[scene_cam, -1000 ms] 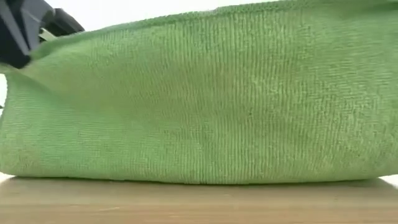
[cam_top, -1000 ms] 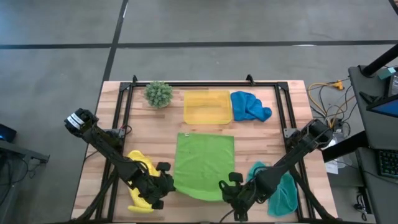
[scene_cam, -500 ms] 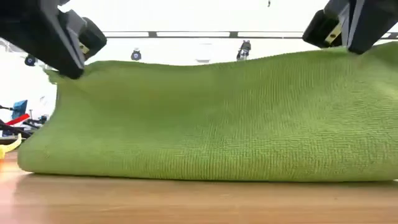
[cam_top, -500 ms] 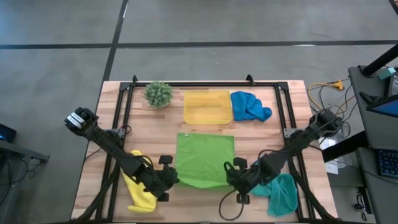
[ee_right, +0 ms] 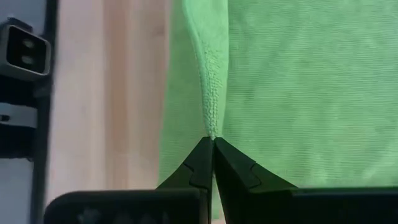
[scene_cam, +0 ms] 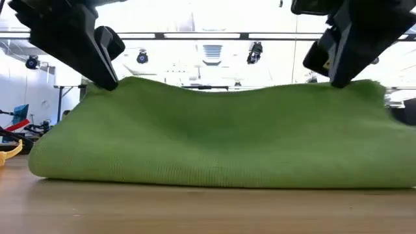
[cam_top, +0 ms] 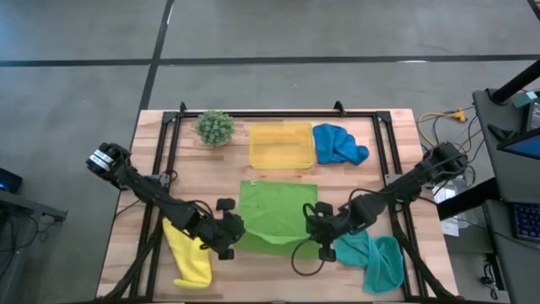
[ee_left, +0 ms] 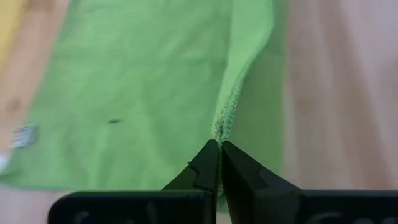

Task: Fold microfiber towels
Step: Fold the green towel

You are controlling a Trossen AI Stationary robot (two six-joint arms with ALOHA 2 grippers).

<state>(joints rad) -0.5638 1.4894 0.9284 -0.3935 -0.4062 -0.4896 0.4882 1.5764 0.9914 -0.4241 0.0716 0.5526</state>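
Note:
The lime green towel [cam_top: 278, 214] lies in the middle of the table, its near part lifted and carried over the rest; its fold [scene_cam: 208, 179] rests on the wood. My left gripper [cam_top: 236, 226] is shut on its near left corner, my right gripper [cam_top: 314, 221] on its near right corner. The yellow towel [cam_top: 187, 253] lies crumpled at the near left, the teal towel [cam_top: 375, 257] at the near right, the bright blue towel [cam_top: 339, 143] at the far right. My left gripper pinches the green towel's left edge [ee_left: 224, 121] at the lifted near corner between its two fingertips. The corner is held above the table and the cloth slopes down to the fold. My right gripper pinches the right edge [ee_right: 210, 121] at the lifted near corner between its fingertips. That corner is also raised, and the cloth [scene_cam: 227, 97] sags slightly between the two grippers.
A rigid yellow tray [cam_top: 281, 145] stands at the far middle, a spiky green ball plant [cam_top: 215, 127] at the far left. A black frame [cam_top: 278, 113] borders the table. Cables [cam_top: 443, 127] lie off the right edge.
Both grippers have carried the green towel's near corners toward the table's far edge. The near part has folded over the far part, which has stayed flat on the table, and the towel's visible length has shortened.

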